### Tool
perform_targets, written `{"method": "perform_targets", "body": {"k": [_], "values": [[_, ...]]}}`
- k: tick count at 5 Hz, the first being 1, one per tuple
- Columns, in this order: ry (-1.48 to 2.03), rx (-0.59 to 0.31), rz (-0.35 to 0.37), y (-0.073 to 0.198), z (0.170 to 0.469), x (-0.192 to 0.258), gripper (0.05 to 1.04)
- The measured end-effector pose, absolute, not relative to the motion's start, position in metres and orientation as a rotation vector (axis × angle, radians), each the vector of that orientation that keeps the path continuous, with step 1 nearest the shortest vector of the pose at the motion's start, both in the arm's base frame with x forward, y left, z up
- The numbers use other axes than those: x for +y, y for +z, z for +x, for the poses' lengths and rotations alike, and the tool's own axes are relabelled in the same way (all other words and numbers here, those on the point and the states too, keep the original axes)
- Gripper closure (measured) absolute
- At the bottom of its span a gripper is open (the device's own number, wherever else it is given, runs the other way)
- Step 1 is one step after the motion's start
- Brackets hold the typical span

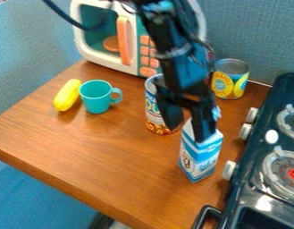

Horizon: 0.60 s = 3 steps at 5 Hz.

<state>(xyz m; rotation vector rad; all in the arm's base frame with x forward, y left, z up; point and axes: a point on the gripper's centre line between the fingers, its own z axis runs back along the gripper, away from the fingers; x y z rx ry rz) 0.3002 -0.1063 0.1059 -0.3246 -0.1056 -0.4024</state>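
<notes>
We locate the blue-and-white carton (199,157) upright on the tabletop (116,154), near the stove (249,179). We find the gripper (186,134) at its top, fingers apart, one overlapping the carton; we cannot confirm contact. Behind the gripper, we note a tall can (153,117) and, farther back, a yellow-labeled can (229,83). Leftward, we identify a teal cup (96,97), a yellow object (67,95) just beside it, and a toy microwave (101,56) behind.
</notes>
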Motion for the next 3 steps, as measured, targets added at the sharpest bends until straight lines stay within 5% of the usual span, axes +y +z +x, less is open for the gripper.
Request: {"method": "perform_targets", "body": {"k": [2, 3], "values": [[-0.367, -0.209, -0.419, 0.137, 0.295, -0.094, 0.082], [-0.26, -0.224, -0.238, 0.148, 0.289, -0.059, 0.082]]}}
